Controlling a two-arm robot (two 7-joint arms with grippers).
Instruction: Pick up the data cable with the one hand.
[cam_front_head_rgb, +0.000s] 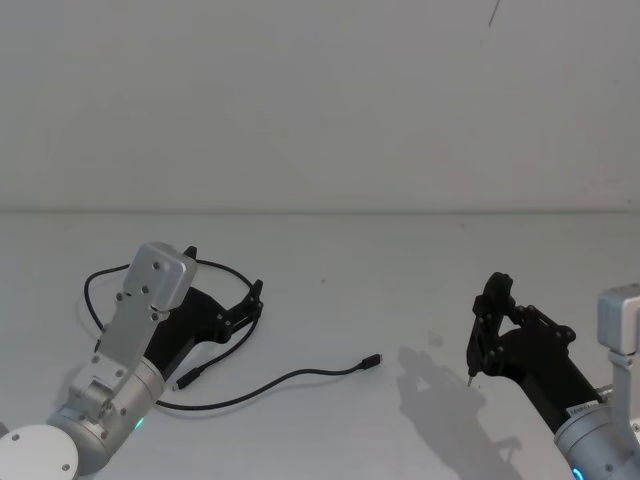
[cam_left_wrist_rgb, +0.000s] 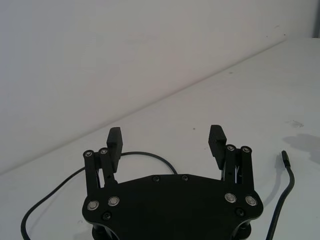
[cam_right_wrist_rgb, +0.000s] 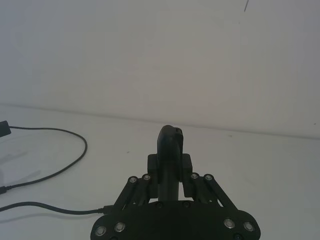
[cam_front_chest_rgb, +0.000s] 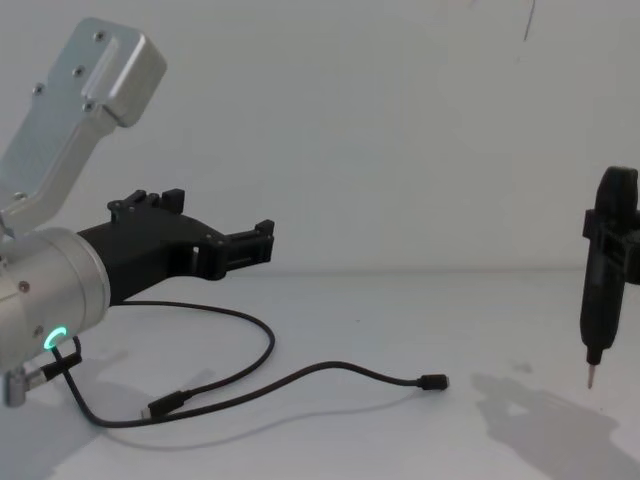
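The data cable (cam_front_head_rgb: 300, 376) is a thin black line lying in loose curves on the white table, with one small plug (cam_front_head_rgb: 372, 361) toward the middle and another (cam_front_head_rgb: 187, 379) near my left arm. Its loop runs under and behind my left gripper (cam_front_head_rgb: 246, 304). That gripper (cam_front_chest_rgb: 262, 241) hovers above the cable (cam_front_chest_rgb: 330, 372), open with nothing between its blocky fingers (cam_left_wrist_rgb: 114, 140). The cable (cam_left_wrist_rgb: 150, 155) passes just beyond them. My right gripper (cam_front_head_rgb: 489, 322) stays at the right, shut on an upright pen-like tool (cam_front_chest_rgb: 603, 290), clear of the cable (cam_right_wrist_rgb: 75, 140).
The white table (cam_front_head_rgb: 400, 270) meets a plain white wall at the back. A short black lead (cam_front_chest_rgb: 62, 362) hangs from the silver left arm cylinder with its green ring light (cam_front_chest_rgb: 55, 338). The tool's shadow (cam_front_chest_rgb: 540, 405) falls on the table at the right.
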